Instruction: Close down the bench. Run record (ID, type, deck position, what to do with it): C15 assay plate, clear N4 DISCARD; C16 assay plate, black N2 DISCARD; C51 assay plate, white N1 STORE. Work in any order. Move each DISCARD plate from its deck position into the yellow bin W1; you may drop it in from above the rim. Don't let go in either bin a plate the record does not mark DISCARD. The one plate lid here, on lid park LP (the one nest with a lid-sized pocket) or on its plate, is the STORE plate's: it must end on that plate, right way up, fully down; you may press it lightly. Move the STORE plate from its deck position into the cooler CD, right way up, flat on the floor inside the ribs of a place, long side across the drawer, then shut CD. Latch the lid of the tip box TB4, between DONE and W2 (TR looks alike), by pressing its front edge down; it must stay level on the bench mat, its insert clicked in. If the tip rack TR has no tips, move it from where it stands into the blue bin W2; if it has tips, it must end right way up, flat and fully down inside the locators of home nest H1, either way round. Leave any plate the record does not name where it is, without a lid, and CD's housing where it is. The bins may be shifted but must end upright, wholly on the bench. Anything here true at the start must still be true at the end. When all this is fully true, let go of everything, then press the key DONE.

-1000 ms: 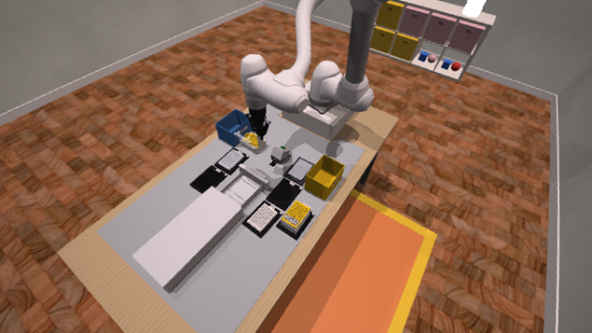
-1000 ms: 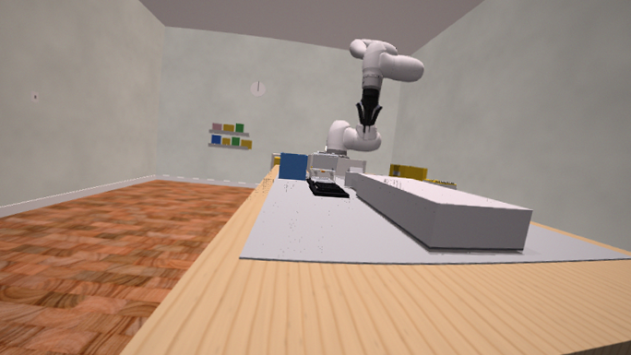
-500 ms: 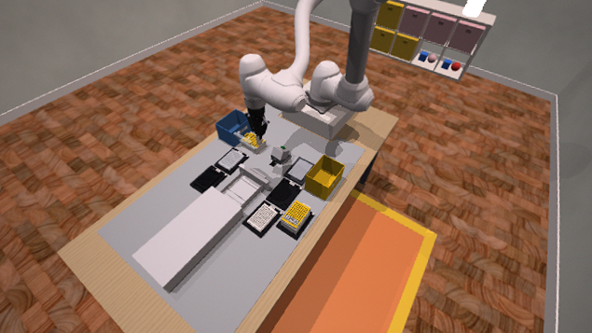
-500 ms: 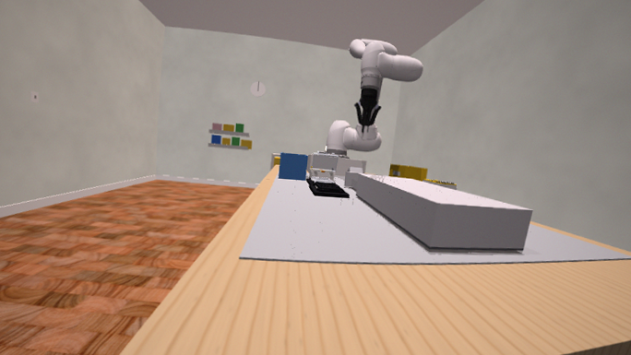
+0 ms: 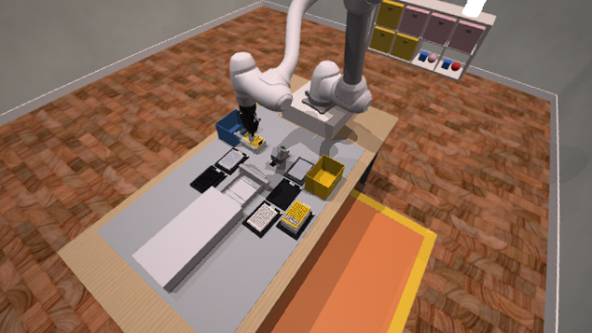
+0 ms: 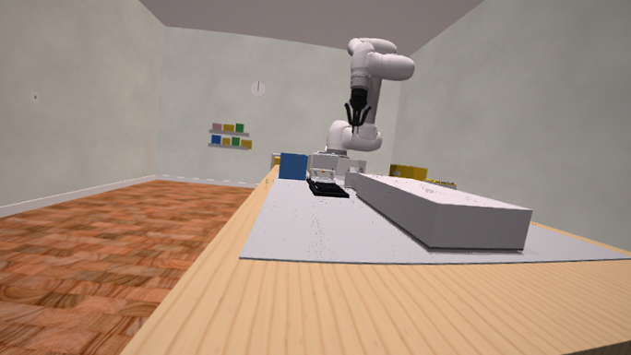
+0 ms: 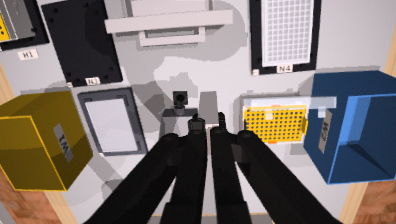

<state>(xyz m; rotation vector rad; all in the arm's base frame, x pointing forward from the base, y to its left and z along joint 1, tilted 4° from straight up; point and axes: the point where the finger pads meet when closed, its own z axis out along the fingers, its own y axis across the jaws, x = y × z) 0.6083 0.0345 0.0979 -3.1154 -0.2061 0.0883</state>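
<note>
From the wrist camera, far left, the yellow bin W1 [image 7: 35, 140] stands at the bench edge, with the lid park [image 7: 112, 122] and its pale lid just beside it. Above those, the black nest labelled N3 [image 7: 82, 42] lies beside the corner of the H1 nest [image 7: 20, 25].

In the middle, the gripper [image 7: 208, 125] hangs above the mat with its fingers apart and nothing between them. Just ahead of the fingertips sits the small DONE key block [image 7: 179, 100], apart from them. Above it, the open cooler drawer [image 7: 170, 22] stretches across.

To the right of the gripper lies the tip box TB4 [image 7: 275, 122], yellow insert showing, its lid bar [image 7: 300, 102] along the far edge; it is near the fingers but not under them. The clear plate on N4 [image 7: 285, 32] lies above it. The blue bin W2 [image 7: 350, 125] stands just beside the tip box, by the right bench edge.

Bare mat shows between the key and the tip box.
</note>
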